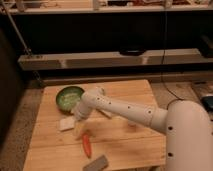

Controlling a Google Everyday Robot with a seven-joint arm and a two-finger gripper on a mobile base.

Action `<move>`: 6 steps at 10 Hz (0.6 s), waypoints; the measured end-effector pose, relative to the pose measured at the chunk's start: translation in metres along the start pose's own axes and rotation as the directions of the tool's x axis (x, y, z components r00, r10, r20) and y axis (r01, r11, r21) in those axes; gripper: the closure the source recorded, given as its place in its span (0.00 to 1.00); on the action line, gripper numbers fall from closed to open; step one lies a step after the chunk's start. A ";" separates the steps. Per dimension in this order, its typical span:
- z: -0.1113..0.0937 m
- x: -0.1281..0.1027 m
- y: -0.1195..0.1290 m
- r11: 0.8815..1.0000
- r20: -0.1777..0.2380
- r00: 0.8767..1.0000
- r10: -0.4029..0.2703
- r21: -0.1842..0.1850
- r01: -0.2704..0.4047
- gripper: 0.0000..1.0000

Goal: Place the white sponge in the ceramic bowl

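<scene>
Now, gripper [79, 131] just beside white sponge [66, 123], grip state unclear, orange obj [87, 145] near, ceramic bowl [60, 94] behind

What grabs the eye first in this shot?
The big white arm stretched from the lower right across the wooden table, with its tool low beside the white sponge on the table's left side. After that, the green bowl at the back left, then an orange stick-like thing and a grey block near the front edge.
</scene>
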 end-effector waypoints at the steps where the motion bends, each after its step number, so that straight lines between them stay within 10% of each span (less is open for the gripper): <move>1: 0.002 0.001 0.003 1.000 0.005 1.000 -0.001 0.004 0.001 0.20; 6: 0.015 -0.012 0.007 0.999 0.025 1.000 0.007 0.034 -0.008 0.20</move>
